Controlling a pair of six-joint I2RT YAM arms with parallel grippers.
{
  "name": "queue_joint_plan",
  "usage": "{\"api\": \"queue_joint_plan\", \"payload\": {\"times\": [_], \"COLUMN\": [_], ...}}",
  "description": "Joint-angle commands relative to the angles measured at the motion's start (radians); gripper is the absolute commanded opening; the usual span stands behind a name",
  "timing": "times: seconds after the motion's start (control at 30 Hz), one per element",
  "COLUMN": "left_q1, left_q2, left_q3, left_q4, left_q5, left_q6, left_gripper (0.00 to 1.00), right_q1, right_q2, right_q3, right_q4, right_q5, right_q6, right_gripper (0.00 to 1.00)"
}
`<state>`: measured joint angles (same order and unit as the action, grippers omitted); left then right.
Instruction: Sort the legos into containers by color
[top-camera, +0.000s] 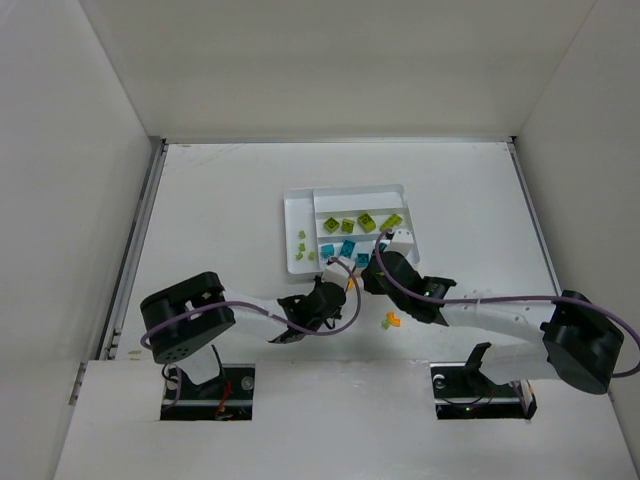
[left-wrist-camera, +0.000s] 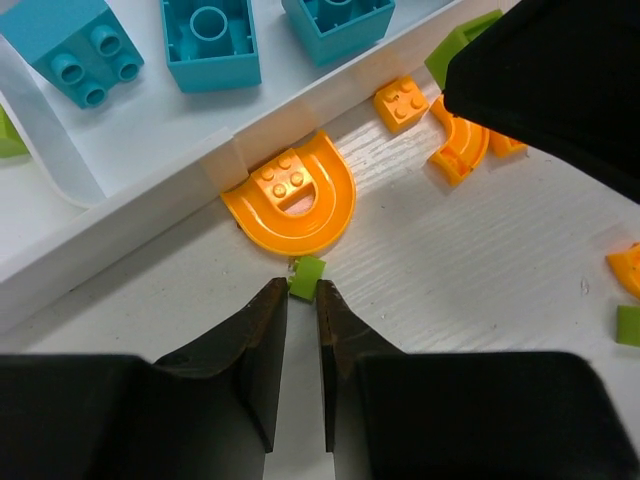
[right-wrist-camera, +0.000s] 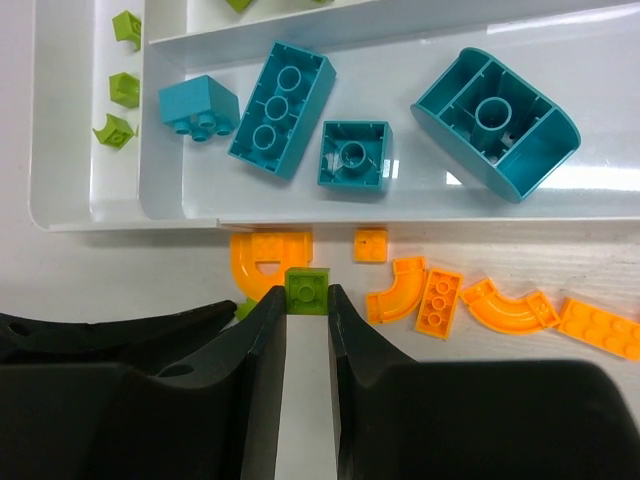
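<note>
lime brick (right-wrist-camera: 305, 290): pinched between the right gripper (right-wrist-camera: 306, 297) tips, over the table (left-wrist-camera: 450, 300) just outside the tray (right-wrist-camera: 120, 222) wall | small lime piece (left-wrist-camera: 307, 277): nipped at the very tips of the left gripper (left-wrist-camera: 300, 288) (fingers nearly together), touching the orange arch (left-wrist-camera: 290, 205) | teal bricks (right-wrist-camera: 280, 110): in a long tray section

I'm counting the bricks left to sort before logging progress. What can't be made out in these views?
Top view: the left gripper and right gripper cover most orange legos beside the tray.
Left wrist view: the right gripper's body blocks the upper right. Whether the left gripper clamps the small green piece is unclear.
Right wrist view: the tray's far sections are cut off by the top edge.
</note>
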<state>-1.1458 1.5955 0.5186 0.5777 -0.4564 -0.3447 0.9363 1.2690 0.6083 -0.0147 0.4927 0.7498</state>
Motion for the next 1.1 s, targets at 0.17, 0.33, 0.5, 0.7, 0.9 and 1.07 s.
{"api": "queue_joint_plan", "payload": {"times": [0.17, 0.33, 0.5, 0.7, 0.9, 1.07], "left_q1": [-0.025, -0.025, -0.005, 0.06, 0.152, 0.203], "left_q2": [0.008, -0.1, -0.256, -0.432, -0.627, -0.687], "left_q3": [0.011, -0.043, -0.107, -0.173, -0.203, -0.215], "left_q4": [0.008, -0.002, -0.068, -0.163, -0.28, -0.306], "left_q5": [-0.048, -0.093, -0.097, -0.116, -0.174, -0.159], "left_q6": [0.035, 0.004, -0.074, -0.149, -0.195, -0.2], "left_gripper": [0.08, 0.08, 0.08, 0.08, 0.09, 0.1], "right_q1": [-0.004, -0.006, -0.003, -0.003, -0.006, -0.037], "right_q2": [-0.028, 0.0, 0.053, 0.213, 0.404, 0.556], "right_q3": [0.007, 0.024, 0.085, 0.247, 0.448, 0.606], "right_q4": [0.045, 0.062, 0.084, 0.142, 0.159, 0.144], "right_q5": [-0.011, -0.023, -0.048, -0.124, -0.172, -0.207], "right_q6": [-0.007, -0.027, -0.053, -0.099, -0.148, -0.17], "right_gripper": [0.25, 0.25, 0.25, 0.25, 0.24, 0.24]}}
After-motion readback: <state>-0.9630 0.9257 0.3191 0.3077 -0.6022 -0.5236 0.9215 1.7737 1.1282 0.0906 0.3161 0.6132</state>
